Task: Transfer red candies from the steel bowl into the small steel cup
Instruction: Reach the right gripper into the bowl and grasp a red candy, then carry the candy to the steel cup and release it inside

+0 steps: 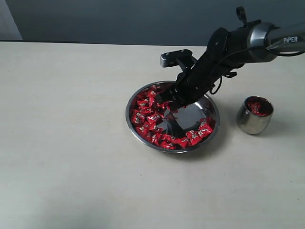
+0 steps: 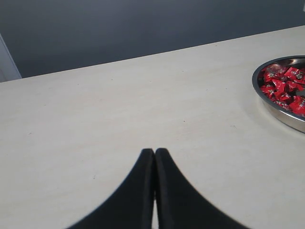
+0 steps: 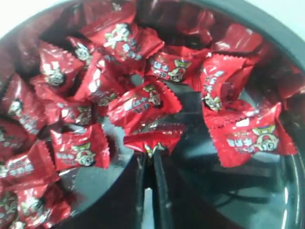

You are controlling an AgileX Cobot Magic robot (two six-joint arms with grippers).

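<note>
Exterior view: the bowl [image 1: 127, 113] sits mid-desk [image 1: 71, 143], and the cup [image 1: 250, 123] stands at its 3 o'clock, near but not touching. The candies [image 1: 147, 114] lie in a thick crescent inside the bowl, running from 12 o'clock round through 9 to about 4 o'clock. The bare steel bottom shows toward 2 o'clock. More red wrappers show inside the cup, below its rim.

The right arm comes in from 2 o'clock, slanting down over the bowl's far rim. The right gripper [image 1: 164, 101] has its tip raised above the sweets near the bowl's middle.

The right wrist view looks straight into the heap. The two black fingers are drawn in to a thin slit, and the crimped edge of one candy [image 3: 152, 140] is nipped at their tips. Other wrappers lie beyond it, not touching it. The dark bowl bottom shows beside the fingers.

In the left wrist view, the left gripper [image 2: 155, 155] hangs over bare desk with its fingers pressed together and nothing between them. The bowl's edge, with a few sweets, shows well apart from it.
</note>
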